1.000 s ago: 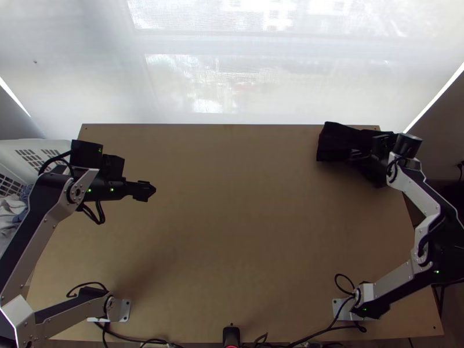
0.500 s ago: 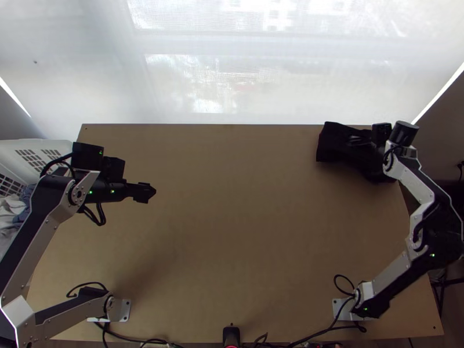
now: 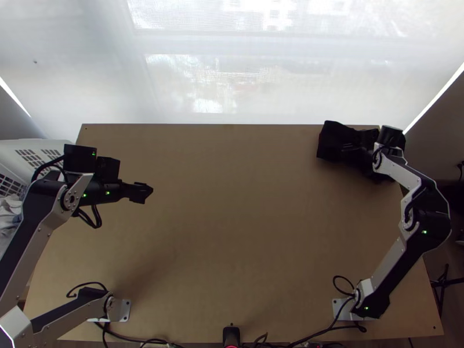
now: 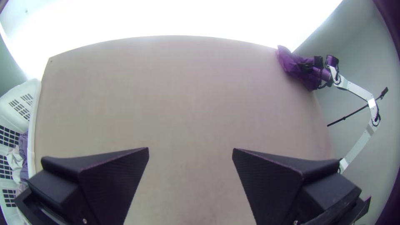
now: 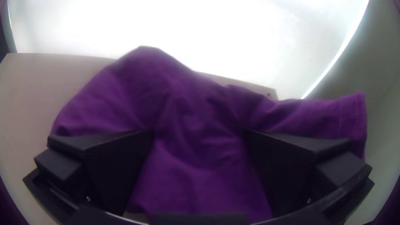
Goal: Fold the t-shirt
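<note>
The t-shirt (image 3: 334,139), purple in the wrist views, lies bunched at the far right corner of the table (image 3: 232,232), partly past its right edge. The right gripper (image 3: 358,149) is at the cloth, its fingers (image 5: 291,162) wide apart with purple folds visible between them. Well apart from it, the left gripper (image 3: 148,191) hangs over the table's left part, fingers (image 4: 112,179) also parted.

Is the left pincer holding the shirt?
No, the left pincer is open above the table, and the shirt lies bunched at the table's far right corner.
</note>
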